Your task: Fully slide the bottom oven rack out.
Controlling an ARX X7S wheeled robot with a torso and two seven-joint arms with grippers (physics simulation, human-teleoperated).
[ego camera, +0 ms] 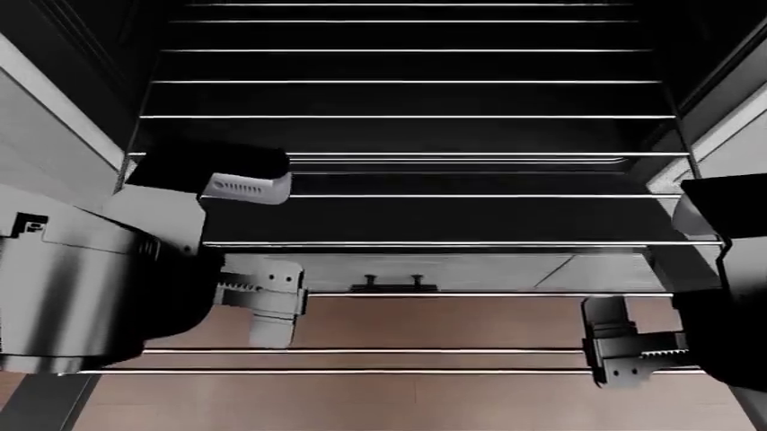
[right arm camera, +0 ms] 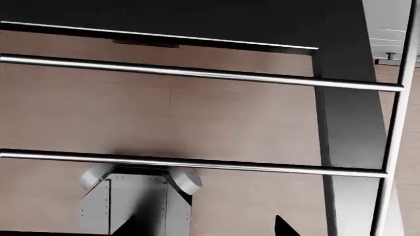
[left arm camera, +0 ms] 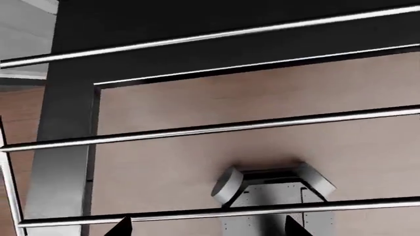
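Here, chrome-rodded bottom oven rack

both arms forward and low, left pincer and right pincer facing inward, grip state unclear

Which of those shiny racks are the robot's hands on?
The bottom oven rack, the one drawn out past the door toward the robot; both hands sit at its front rods. The matching rack stays inside.

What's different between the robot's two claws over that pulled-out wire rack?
The left claw sits at the left side of the bottom oven rack, the right claw at its right side. The left claw is by a rod further in towards the oven; the right claw is at the front rods. Both have their fingers spread apart.
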